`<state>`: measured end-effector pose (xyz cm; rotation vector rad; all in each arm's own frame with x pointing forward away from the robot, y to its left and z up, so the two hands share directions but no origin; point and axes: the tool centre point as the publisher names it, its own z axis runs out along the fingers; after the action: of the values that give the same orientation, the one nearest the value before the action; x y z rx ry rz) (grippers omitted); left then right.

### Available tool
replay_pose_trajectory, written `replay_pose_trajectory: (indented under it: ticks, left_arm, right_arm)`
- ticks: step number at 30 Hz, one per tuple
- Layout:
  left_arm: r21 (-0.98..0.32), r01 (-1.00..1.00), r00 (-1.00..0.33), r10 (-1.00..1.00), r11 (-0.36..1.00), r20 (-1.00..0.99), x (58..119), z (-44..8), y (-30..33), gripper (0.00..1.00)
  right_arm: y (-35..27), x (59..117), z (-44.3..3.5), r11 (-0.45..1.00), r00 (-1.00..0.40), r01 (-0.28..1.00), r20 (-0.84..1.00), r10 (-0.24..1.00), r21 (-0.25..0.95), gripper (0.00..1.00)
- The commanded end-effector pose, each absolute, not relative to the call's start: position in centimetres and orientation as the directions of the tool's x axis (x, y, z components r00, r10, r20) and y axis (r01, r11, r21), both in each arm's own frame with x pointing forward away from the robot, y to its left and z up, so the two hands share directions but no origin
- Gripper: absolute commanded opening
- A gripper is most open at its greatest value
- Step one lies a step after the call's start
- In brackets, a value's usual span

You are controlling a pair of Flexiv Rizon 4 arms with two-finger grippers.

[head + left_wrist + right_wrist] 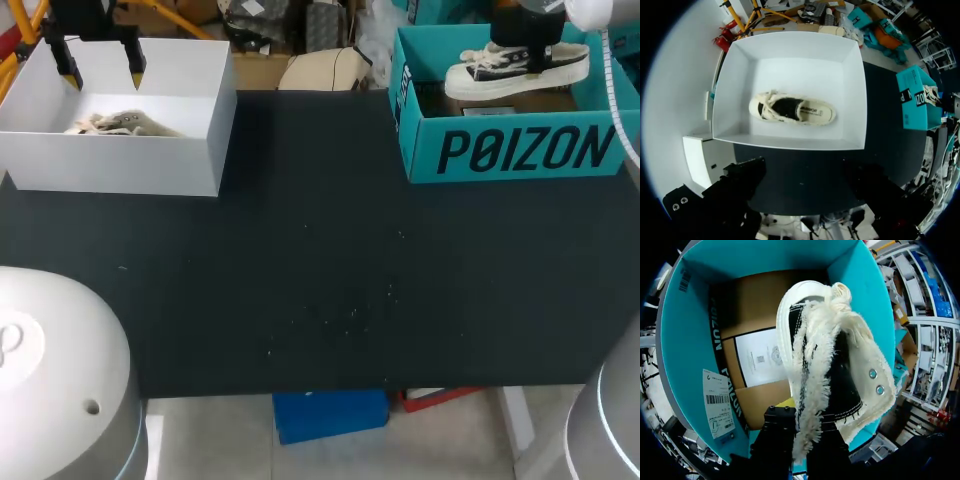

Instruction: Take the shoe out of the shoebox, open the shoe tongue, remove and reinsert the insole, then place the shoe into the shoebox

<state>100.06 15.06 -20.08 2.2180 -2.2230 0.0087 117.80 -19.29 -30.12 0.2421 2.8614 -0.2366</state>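
A black and white sneaker (515, 68) hangs level over the open teal shoebox (520, 150) at the back right, with my right gripper (525, 40) shut on it from above. In the right wrist view the sneaker (830, 365) shows frayed cream edging and hangs above the teal shoebox's (685, 340) cardboard floor, and the right gripper (805, 440) clamps its collar. My left gripper (102, 70) hovers open over the white box (110, 160) at the back left. A cream and black shoe (792, 108) stands upright on its sole in that white box (790, 142), ahead of the left gripper (805, 175).
The black table top (320, 270) stretches between the two boxes and toward the front edge. A paper sheet (762, 357) lies on the teal shoebox's floor under the sneaker.
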Motion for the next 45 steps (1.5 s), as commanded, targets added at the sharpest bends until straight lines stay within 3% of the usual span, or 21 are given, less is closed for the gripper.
replay_pose_trajectory:
  ticks: [1, 12, 24, 31, 45]
  left_arm:
    - [-0.002, -1.000, -0.002, -1.000, 0.002, 0.003, 100.0, -20.1, 15.1, 1.00]
    - [-0.002, -1.000, -0.002, -1.000, 0.002, 0.003, 100.0, -20.1, 15.1, 1.00]
    - [-0.002, -1.000, -0.002, -1.000, 0.002, 0.003, 100.0, -20.1, 15.1, 1.00]
    - [-0.002, -1.000, -0.002, -1.000, 0.002, 0.003, 100.0, -20.1, 15.1, 1.00]
    - [-0.002, -1.000, -0.002, -1.000, 0.002, 0.003, 100.0, -20.1, 15.1, 1.00]
  right_arm:
    - [-18.9, 113.2, -21.7, 0.976, -0.906, 0.174, -0.409, 0.106, -0.133, 0.00]
    - [-16.7, 109.5, -12.4, 0.980, -0.843, 0.107, -0.538, 0.000, -0.168, 0.00]
    - [-8.7, 101.0, -9.5, 0.987, -0.828, 0.024, -0.557, -0.068, -0.157, 0.00]
    - [-3.2, 96.7, -10.0, 0.991, -0.829, 0.046, -0.559, -0.033, -0.127, 0.00]
    - [8.5, 89.1, -16.5, 0.984, -0.867, 0.169, -0.485, 0.118, -0.062, 0.00]
